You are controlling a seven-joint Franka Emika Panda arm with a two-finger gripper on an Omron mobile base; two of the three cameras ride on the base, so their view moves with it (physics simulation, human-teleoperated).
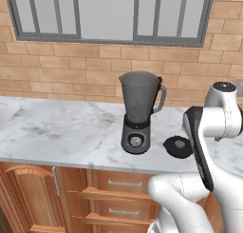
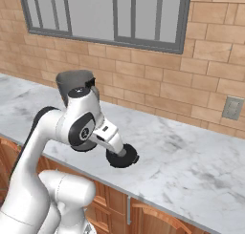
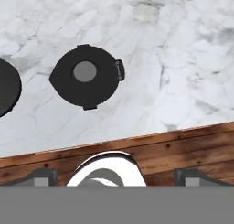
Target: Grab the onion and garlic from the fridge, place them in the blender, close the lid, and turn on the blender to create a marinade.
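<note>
The two-finger gripper (image 3: 117, 175), jaws spread wide and holding nothing, hovered above the counter's wooden front edge, its dark fingertips (image 3: 42, 176) apart at the bottom of the hand view. Beyond it, the flat round black lid (image 3: 86, 77) with a grey central knob lay face-up on the white marble counter (image 3: 183, 58), its small tab pointing away from the blender. The dark grey blender (image 1: 137, 113), with its translucent smoky jar upright and open-mouthed, stood just beside the lid.
</note>
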